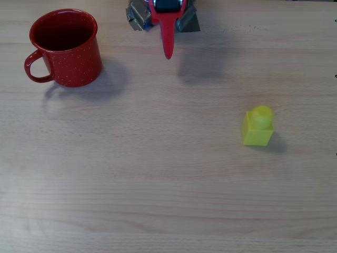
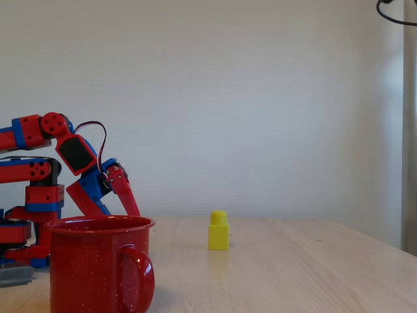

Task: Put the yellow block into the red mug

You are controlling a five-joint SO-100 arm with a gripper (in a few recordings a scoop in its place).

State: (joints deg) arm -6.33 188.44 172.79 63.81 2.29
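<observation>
You have a pale wood-grain table (image 1: 158, 184) under a plain white wall (image 2: 260, 98). The red mug (image 1: 66, 47) is glossy enamel with fine white speckles, a loop handle and a dark inside; it stands upright at the overhead view's upper left. The yellow block (image 1: 258, 126), smooth plastic with 1 round stud on top, sits upright well apart from it, toward the right. Your red-and-blue arm is folded low at the table's far edge, its gripper (image 1: 168, 39) angled down above the wood, fingers together in 1 point, gripping nothing.
</observation>
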